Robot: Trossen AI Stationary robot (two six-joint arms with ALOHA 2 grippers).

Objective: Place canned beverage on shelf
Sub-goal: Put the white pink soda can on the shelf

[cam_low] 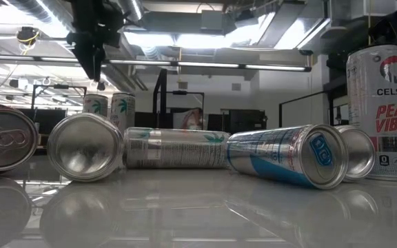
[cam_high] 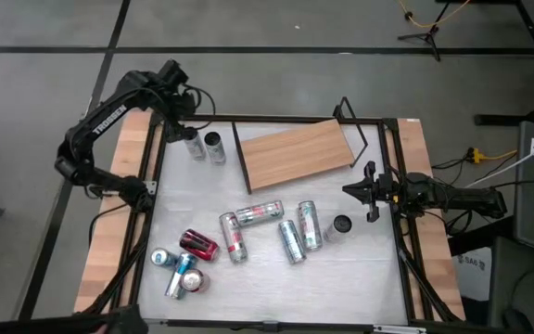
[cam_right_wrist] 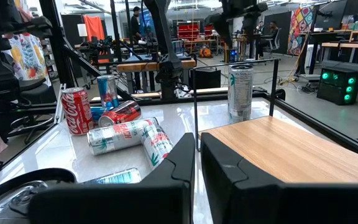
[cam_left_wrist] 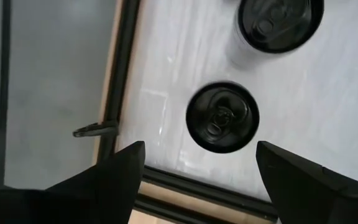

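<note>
Two upright cans with dark tops (cam_high: 195, 145) (cam_high: 215, 147) stand on the white tabletop at the far left, left of the shelf. The shelf (cam_high: 297, 153) is a light-brown board in a thin black wire frame, lying at the far middle. My left gripper (cam_high: 185, 128) hangs open above the two cans, pointing down. In the left wrist view (cam_left_wrist: 199, 149) one can's top (cam_left_wrist: 222, 117) lies below and between its fingers, apart from them. The other can (cam_left_wrist: 272, 25) stands beyond it. My right gripper (cam_high: 349, 190) is shut and empty, level, near the shelf's right end.
Several cans lie on their sides mid-table (cam_high: 260, 213) (cam_high: 290, 241), with red and blue ones at the near left (cam_high: 198, 245) (cam_high: 179, 274). An upright can (cam_high: 341, 225) stands just near-side of my right gripper. Black frame rails (cam_high: 156, 167) border the tabletop.
</note>
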